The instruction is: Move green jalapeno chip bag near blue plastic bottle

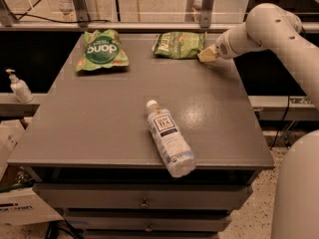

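Olive-green and crinkled, the jalapeno bag point(178, 45) lies flat at the far edge of the desk point(99, 118), a little right of the middle. The end effector point(207, 55) is at the bag's right end, touching it or just short of it; I cannot tell whether it is apart, together or clamped on the bag. One white arm point(271, 26) reaches in to it from the right.

There are two chip bags on the desk in all. The second, a bright bag point(102, 51) with a dark round logo, lies at the far left, well apart from the first.

One bottle point(170, 138) lies on its side near the front edge, its white cap pointing to the back and its base right at the desk's lip. It is well apart from both bags.

Below the top I count two drawer fronts, each with one knob point(144, 203). Off the desk to the left, one small pump bottle point(19, 86) stands upright on a ledge.
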